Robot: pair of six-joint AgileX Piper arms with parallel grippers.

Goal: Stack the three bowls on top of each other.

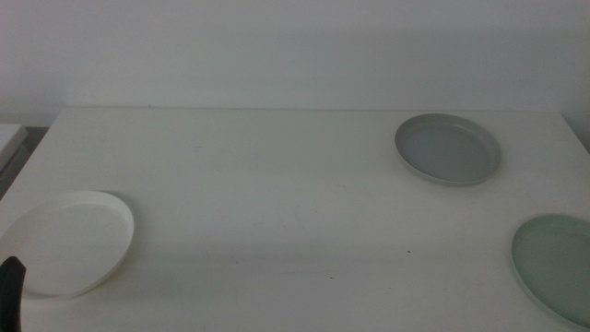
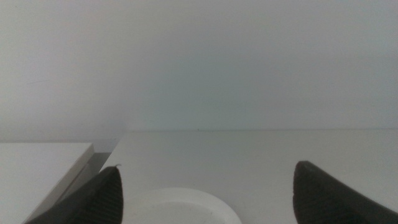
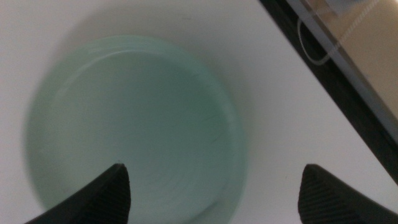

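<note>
Three bowls, well apart on a white surface (image 1: 277, 184): white bowl (image 1: 64, 242) near left, grey bowl (image 1: 448, 148) far right, mint green bowl (image 1: 556, 266) near right. Right pincer (image 3: 214, 193) above the mint green bowl, jaws spread wide, empty. Left pincer (image 2: 208, 196) near the white bowl, also open, waiting. Probably best: straddle the rim, close gently, lift level.

Middle view overlooks table (image 1: 277, 203); wrist views sit close above it.

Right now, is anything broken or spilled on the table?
No. The white bowl, grey bowl and mint green bowl all sit flat, apart and empty. Both grippers, left and right, are open.
</note>
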